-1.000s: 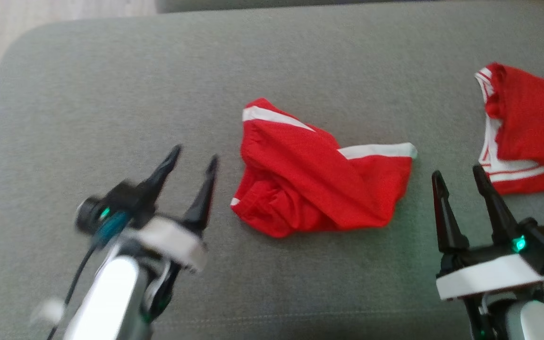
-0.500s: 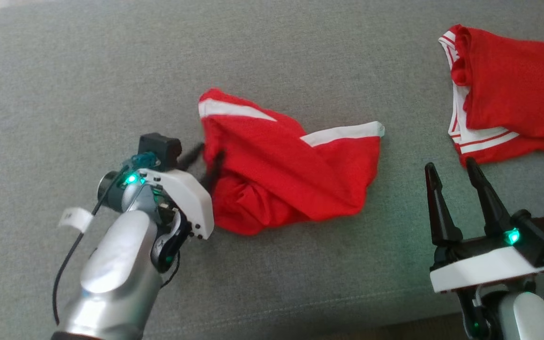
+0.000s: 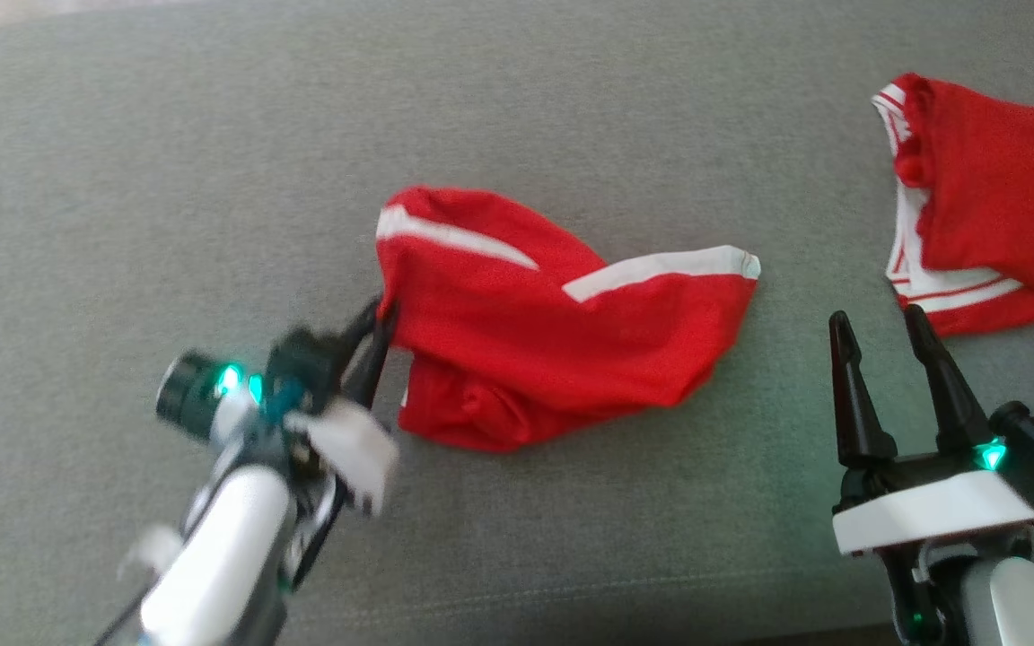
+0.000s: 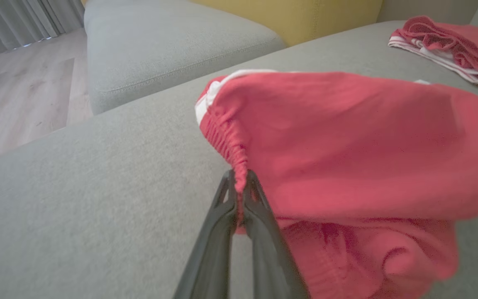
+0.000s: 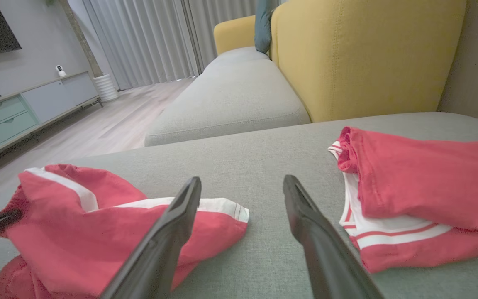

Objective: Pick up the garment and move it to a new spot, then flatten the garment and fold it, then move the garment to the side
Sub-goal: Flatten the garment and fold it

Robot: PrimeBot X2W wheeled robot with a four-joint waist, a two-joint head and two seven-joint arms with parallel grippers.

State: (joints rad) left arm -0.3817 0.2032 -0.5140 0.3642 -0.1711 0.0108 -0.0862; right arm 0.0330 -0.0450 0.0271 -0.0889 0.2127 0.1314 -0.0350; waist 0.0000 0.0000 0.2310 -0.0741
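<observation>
The worry, to my eye, is that pinch: the left gripper (image 4: 239, 176) has its two dark fingers pressed together on just a sliver of the gathered elastic edge of the red garment (image 3: 553, 332), right at the tips. Once the full weight of the cloth hangs from it, that sliver could slide out. Lifted from one point, the shorts would also likely dangle in a bunch and be harder to flatten. The garment sits about mid-way across the grey cushion (image 3: 212, 179), nearer its front edge. Its left edge is drawn up to the gripper and the rest lies crumpled on the fabric. A second red piece (image 3: 1002, 206) lies folded at the cushion's right edge and could get dragged if the carry strays there. The right gripper (image 3: 876, 321) hovers by the front edge between the two, fingers spread wide, touching nothing.
</observation>
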